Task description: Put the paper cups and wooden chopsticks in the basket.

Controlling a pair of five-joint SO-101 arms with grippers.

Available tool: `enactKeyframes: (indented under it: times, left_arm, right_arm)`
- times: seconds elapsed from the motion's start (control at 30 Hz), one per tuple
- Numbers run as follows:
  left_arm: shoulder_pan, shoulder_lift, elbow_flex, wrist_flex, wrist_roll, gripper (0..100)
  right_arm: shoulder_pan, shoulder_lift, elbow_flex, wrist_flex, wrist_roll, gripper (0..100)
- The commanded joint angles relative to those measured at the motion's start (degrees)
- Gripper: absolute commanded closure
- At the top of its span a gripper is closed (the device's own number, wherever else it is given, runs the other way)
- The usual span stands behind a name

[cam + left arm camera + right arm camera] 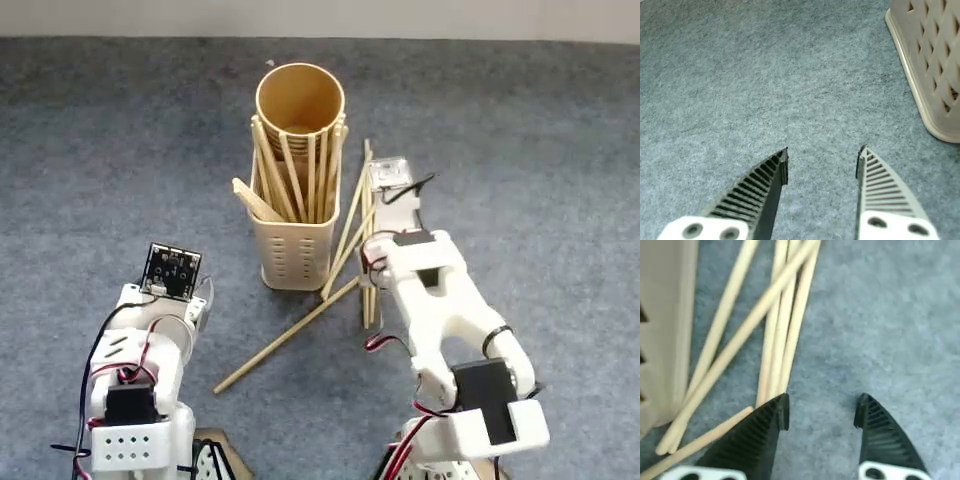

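Right claw (823,401) is part open, empty, over loose chopsticks (782,335) lying crossed on the desk just beside the basket (292,255), cup (300,95) already sitting inside. Left claw (823,152) is gaping, empty too. Danger: closing on that tangle, it's likely pinching several and scattering them.

Cut off, blurred, covered
The basket (935,65) was cut by the left wrist view's edge; loose chopsticks (785,330) were blurred up close, partly hidden under the right arm (440,290).

Matt perforated plastic basket (293,252), smooth pale wooden chopsticks (782,335), fuzzy grey felt table (765,75)
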Motion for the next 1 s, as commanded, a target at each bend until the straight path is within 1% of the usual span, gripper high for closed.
enactKeyframes:
  times: [0.0,0.27,0.73,0.97]
  left_arm:
    - [0.40,-0.31,1.10,0.09,-0.44,75]
    - [0.48,-0.31,1.10,0.09,-0.44,75]
    - [0.57,-0.31,1.10,0.09,-0.44,75]
    - [0.57,-0.31,1.10,0.09,-0.44,75]
  right_arm:
    - [-1.63,0.22,-0.04,-1.27,-0.26,78.6]
    - [-1.36,0.13,-0.31,-1.10,-0.35,78.6]
    - [-1.63,0.13,-8.04,-1.10,-0.44,78.6]
    - [-1.80,0.22,-7.96,-1.10,-0.62,78.6]
